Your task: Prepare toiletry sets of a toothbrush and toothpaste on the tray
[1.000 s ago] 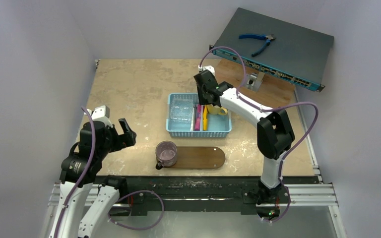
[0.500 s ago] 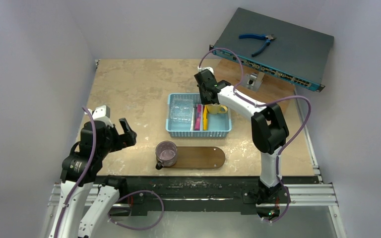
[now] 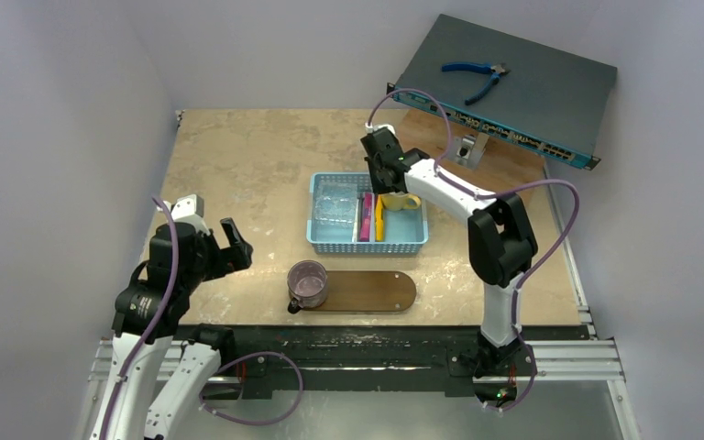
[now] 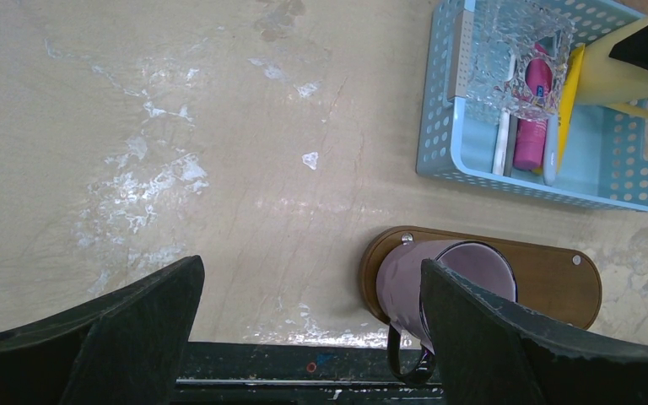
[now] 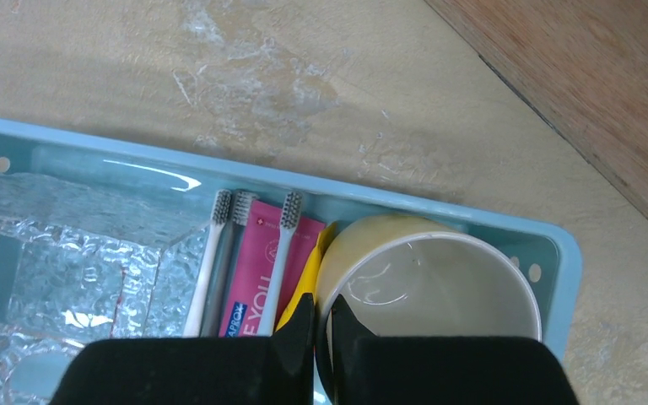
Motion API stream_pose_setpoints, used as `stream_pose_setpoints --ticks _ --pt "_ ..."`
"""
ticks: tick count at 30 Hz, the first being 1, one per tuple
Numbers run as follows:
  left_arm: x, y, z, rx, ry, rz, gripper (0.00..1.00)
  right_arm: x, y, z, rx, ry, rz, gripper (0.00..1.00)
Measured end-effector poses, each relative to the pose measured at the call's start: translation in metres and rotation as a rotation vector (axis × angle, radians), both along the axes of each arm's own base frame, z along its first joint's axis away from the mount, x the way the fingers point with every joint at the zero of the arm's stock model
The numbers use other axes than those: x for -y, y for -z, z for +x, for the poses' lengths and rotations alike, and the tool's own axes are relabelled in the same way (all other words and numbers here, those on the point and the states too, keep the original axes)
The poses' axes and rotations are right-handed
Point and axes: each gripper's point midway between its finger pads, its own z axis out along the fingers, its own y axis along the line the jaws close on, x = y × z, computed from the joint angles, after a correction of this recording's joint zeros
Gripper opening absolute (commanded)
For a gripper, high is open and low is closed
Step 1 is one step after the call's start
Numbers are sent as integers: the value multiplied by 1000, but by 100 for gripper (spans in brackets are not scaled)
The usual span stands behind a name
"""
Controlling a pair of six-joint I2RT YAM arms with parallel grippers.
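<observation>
A pink tube (image 5: 253,270) and a yellow tube (image 5: 304,287) lie in the light-blue basket (image 5: 177,160) with pale toothbrushes (image 5: 283,245) on and beside them. A cream cup (image 5: 439,278) stands at the basket's right end. My right gripper (image 5: 322,312) is shut on this cup's left rim, one finger inside and one outside. The dark oval tray (image 3: 376,291) lies in front of the basket with a purple cup (image 3: 308,282) on its left end. My left gripper (image 4: 310,266) hangs open and empty, left of the tray.
Crinkled clear plastic (image 5: 67,270) fills the basket's left half. A lighter wooden board (image 3: 504,160) lies at the back right. Above it a dark equipment box (image 3: 513,87) carries blue pliers (image 3: 477,73). White smears mark the table (image 4: 152,177).
My right gripper has come down into the basket and shut onto the cream cup's rim. The left arm has not moved.
</observation>
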Motion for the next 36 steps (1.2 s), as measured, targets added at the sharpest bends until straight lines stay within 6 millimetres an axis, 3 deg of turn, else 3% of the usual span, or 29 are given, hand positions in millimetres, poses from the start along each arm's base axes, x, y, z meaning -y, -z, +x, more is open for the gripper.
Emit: stream_pose_setpoints --ticks 5,17,24,31,36 --pt "0 0 0 -2 0 0 100 1 -13 -7 15 -14 23 0" --pt "2 4 4 -25 7 0 100 11 -83 -24 141 -31 107 0" --pt "5 7 4 -40 23 0 100 13 -118 -48 205 -76 138 0" --pt "7 11 7 -63 32 0 100 13 -155 -88 269 -164 166 0" --pt "7 11 7 -64 33 0 100 12 -164 -117 272 -228 174 0"
